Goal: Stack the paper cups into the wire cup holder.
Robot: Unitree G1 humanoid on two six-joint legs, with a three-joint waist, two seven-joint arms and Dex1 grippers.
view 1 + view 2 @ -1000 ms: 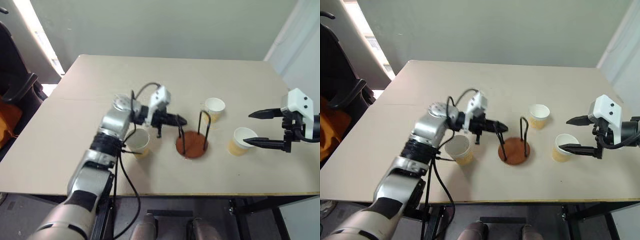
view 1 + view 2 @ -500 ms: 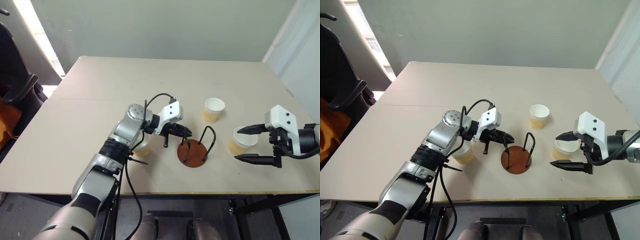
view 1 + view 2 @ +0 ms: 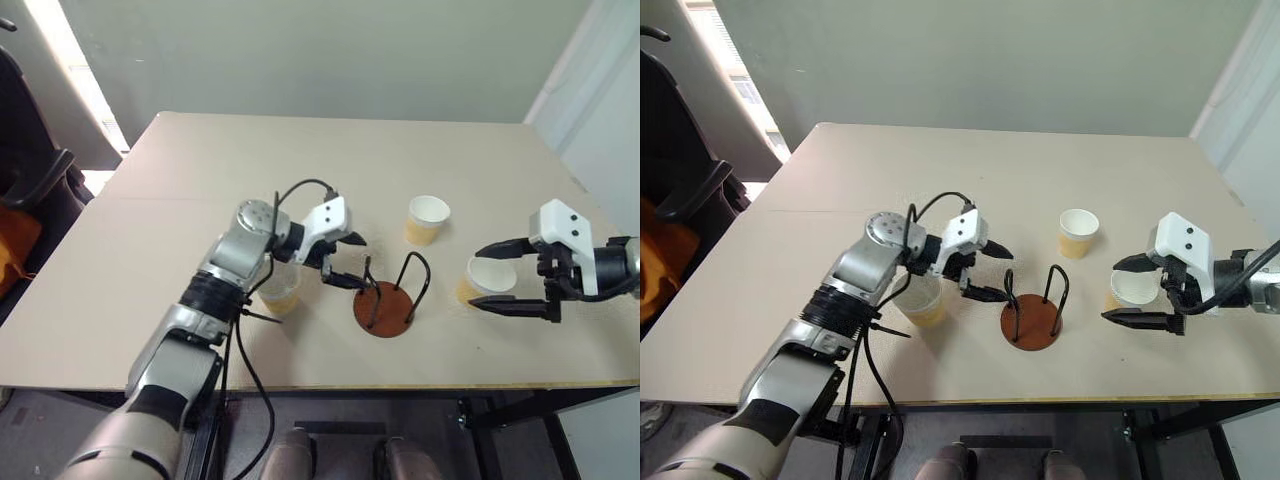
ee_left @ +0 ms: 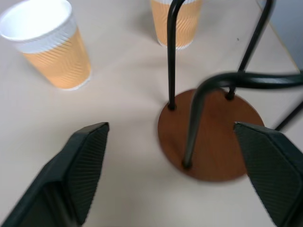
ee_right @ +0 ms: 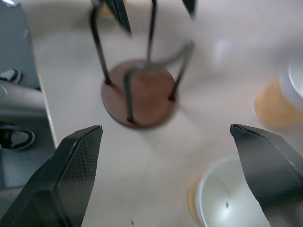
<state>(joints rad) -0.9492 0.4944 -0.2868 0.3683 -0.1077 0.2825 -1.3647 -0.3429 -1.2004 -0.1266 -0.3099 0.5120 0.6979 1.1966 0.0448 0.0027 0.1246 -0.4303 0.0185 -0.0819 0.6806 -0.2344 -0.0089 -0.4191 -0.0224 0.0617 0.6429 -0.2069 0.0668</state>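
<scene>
- Three paper cups upright on table, none inside wire cup holder, which stands centrally.
- Left gripper: released, beside holder.
- Right gripper: spread above right cup, not touching.

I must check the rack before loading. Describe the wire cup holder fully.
The wire cup holder is a round reddish-brown disc, wood by its look, with thin black wire loops rising upright from it. It stands empty on the table, between the open left hand and the paper cups; nothing touches it.
</scene>
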